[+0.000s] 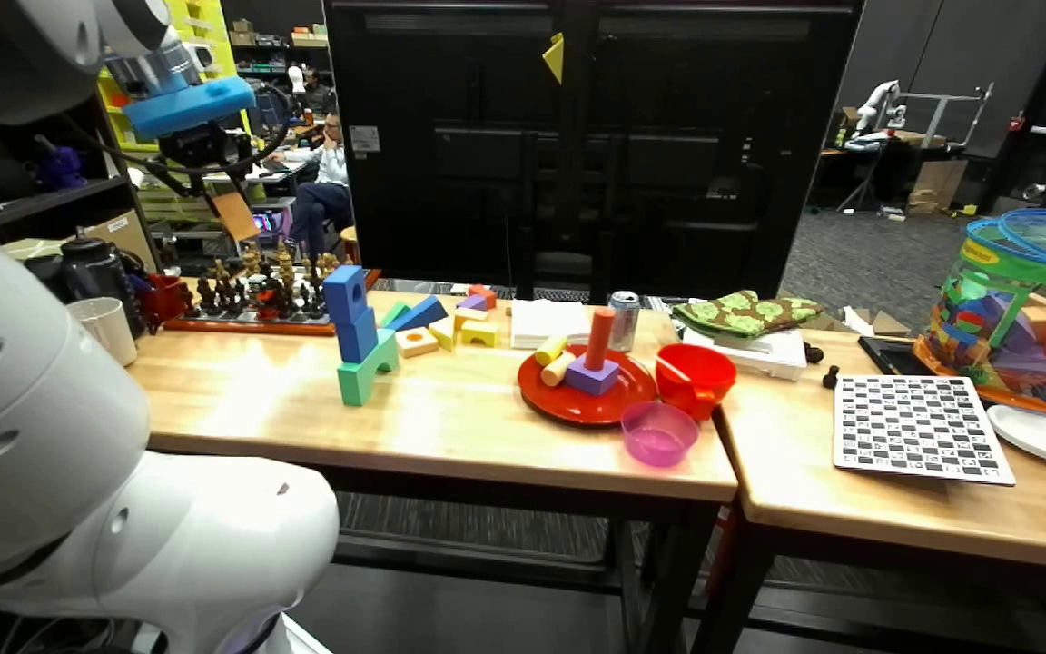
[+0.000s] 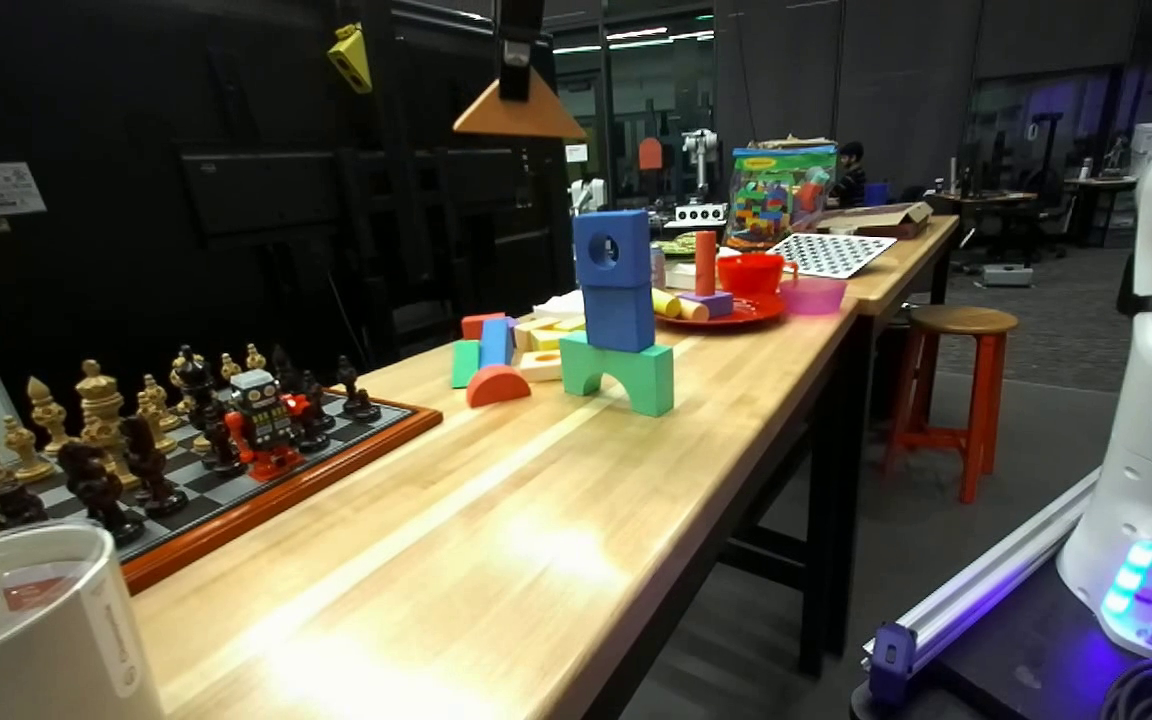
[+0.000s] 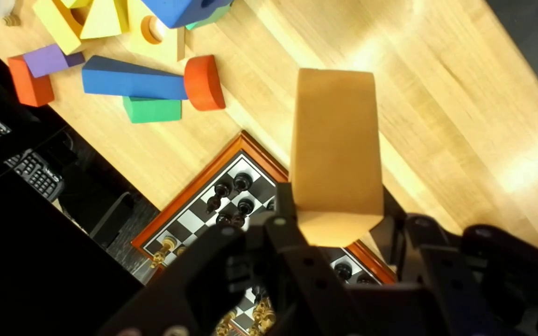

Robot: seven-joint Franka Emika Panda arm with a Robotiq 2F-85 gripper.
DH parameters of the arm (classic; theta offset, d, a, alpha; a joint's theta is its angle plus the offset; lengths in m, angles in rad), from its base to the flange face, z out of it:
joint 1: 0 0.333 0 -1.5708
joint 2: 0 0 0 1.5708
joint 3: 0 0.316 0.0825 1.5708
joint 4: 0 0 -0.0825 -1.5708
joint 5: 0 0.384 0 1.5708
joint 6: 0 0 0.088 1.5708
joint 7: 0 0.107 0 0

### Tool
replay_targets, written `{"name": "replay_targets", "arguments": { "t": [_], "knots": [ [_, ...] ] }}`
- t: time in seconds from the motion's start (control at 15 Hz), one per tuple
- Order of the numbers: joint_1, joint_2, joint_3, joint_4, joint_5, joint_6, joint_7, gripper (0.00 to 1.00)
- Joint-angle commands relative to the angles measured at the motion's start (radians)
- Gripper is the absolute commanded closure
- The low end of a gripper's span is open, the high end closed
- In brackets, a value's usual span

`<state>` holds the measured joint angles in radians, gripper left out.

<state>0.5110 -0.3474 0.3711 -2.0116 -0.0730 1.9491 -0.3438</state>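
My gripper [image 3: 334,205] is shut on an orange triangular block [image 3: 336,140], one finger on each side. In an exterior view the held block [image 2: 526,108] hangs above table height with its long edge down, clear of everything below. A tower stands on the table: a green arch [image 2: 641,372] at the bottom, a plain-looking blue block [image 2: 619,318] on it, and a blue block with a round hole [image 2: 626,225] on top. Beside it lie a red half-round block [image 3: 203,83], a blue wedge [image 3: 133,81], a green block [image 3: 154,110] and several yellow ones.
A chess board [image 2: 376,452] with upright pieces and a red toy robot [image 2: 266,425] lies beneath the gripper side. A white mug [image 1: 103,329] stands nearby. Farther along are a red plate [image 1: 596,413] with blocks, a red cup [image 1: 695,377], a pink bowl [image 1: 659,436] and a can [image 1: 623,318].
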Motion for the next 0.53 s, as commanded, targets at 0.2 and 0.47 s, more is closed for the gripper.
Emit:
{"name": "replay_targets", "arguments": {
  "t": [0.2, 0.47],
  "knots": [
    [-0.018, -0.071, -0.055, -0.045, 0.089, -0.021, -0.063, 0.84],
    [-0.024, -0.099, -0.088, -0.081, 0.125, -0.013, -0.086, 0.84]
  ]
}}
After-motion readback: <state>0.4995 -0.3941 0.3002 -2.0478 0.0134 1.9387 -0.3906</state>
